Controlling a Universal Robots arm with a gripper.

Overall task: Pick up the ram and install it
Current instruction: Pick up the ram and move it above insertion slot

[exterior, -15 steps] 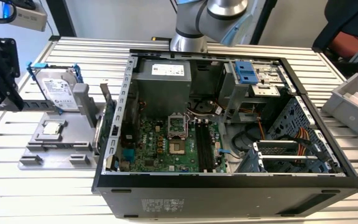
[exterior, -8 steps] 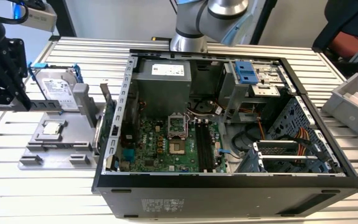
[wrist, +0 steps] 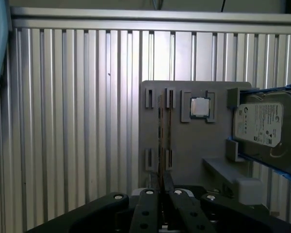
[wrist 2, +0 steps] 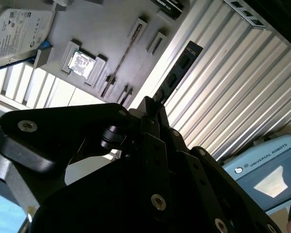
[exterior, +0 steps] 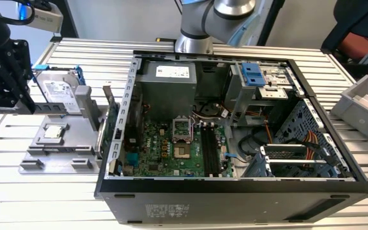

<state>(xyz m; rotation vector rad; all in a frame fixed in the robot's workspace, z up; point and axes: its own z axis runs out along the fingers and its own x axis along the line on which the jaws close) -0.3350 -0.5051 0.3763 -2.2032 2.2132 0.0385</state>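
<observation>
Ribbed aluminium tabletop [exterior: 43, 201], workshop setting, carrying an open computer case [exterior: 235, 191]

Item: ram [wrist 2: 180, 65], a thin dark stick, pinched edgewise by the closed fingers of the hand [wrist 2: 150, 108]; much of its length projects beyond the fingertips

Position: held clear above the grey holder plate [wrist: 194, 145] that lies under the hand; processor chip [wrist: 200, 107] and hard drive [wrist: 264, 126] rest on that plate, off to one side of the hand. Black memory slots [exterior: 210, 148] sit inside the case, well apart from the hand

Hazards, judged:
- the long free end may pivot or slip in so narrow a pinch
- a tilted stick may miss its slot or seat unevenly
- the projecting end may catch the case wall on entry

Markings: white printed label on the hard drive; white label on the power supply [exterior: 172, 72]; lettering on a pendant [wrist 2: 266, 170] near the hand. None transcribed, and nothing on the ram can be made out
</observation>
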